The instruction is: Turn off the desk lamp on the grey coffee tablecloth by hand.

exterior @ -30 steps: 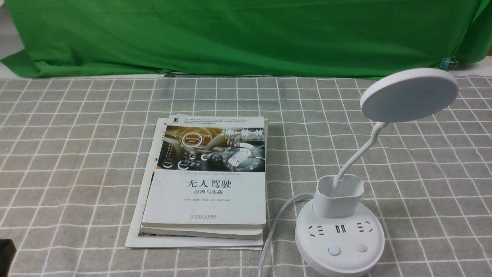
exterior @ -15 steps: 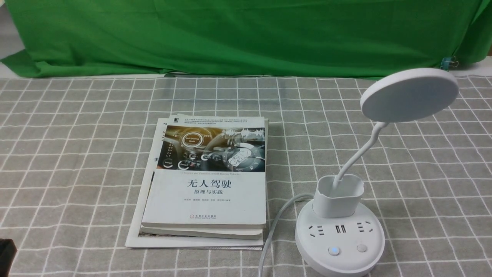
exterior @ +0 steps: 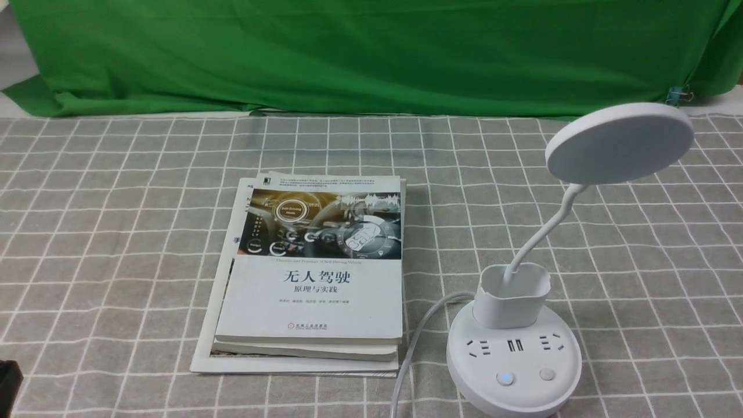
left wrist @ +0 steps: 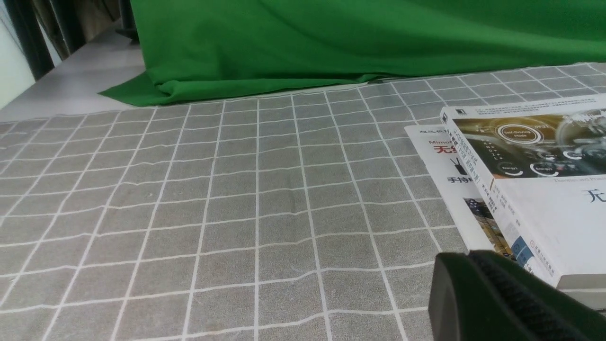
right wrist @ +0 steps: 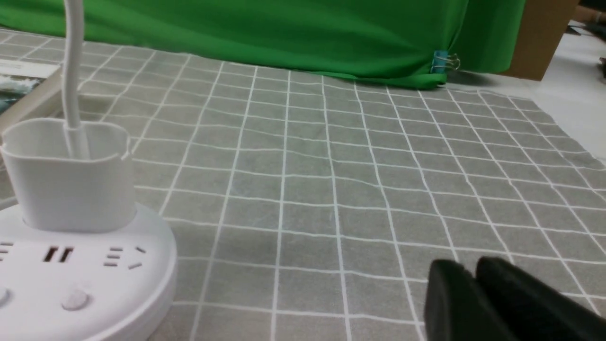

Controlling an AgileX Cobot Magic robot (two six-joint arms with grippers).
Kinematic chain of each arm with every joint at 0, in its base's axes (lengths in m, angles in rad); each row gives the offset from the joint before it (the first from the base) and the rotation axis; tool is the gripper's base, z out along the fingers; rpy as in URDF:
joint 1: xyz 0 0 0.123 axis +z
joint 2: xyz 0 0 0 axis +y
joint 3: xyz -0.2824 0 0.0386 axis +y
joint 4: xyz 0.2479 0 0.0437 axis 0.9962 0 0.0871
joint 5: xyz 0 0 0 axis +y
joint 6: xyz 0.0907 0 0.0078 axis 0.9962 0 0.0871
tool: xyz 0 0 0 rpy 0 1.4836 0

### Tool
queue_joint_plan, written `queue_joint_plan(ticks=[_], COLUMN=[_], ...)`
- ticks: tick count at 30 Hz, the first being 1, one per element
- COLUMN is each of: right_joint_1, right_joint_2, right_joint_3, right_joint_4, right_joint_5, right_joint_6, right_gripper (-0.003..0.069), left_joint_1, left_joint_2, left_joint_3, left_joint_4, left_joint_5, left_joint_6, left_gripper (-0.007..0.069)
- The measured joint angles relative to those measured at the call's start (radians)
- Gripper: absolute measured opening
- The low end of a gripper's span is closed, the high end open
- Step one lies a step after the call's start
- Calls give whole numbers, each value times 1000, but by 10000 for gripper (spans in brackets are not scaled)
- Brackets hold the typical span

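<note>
The white desk lamp stands on the grey coffee tablecloth at the near right. Its disc head rises on a bent neck from a small cup. On the round base, one button glows blue and a plain one sits beside it. My right gripper hovers low over the cloth beside the lamp base, its fingertips slightly parted and empty. My left gripper is shut, empty, near the books. Only its black corner shows in the front view.
A stack of books lies in the middle of the cloth, left of the lamp. The lamp's white cable runs between them toward the near edge. A plain green cloth hangs along the back, held by a clip.
Almost nothing differs. The black corner of my left gripper has stayed at the front view's lower left edge. Lamp and books stay put.
</note>
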Motion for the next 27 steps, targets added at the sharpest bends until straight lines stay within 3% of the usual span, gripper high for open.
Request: queue_joint_plan(ticks=[27], right_joint_1=[0], right_joint_2=[0], right_joint_3=[0], right_joint_4=[-41], right_joint_5=[2], right_joint_6=[72], right_gripper=[163], left_joint_1=[0], left_joint_2=[0], left_joint_3=[0], left_joint_4=[2], left_joint_5=[0], left_joint_6=[0], left_gripper=[1])
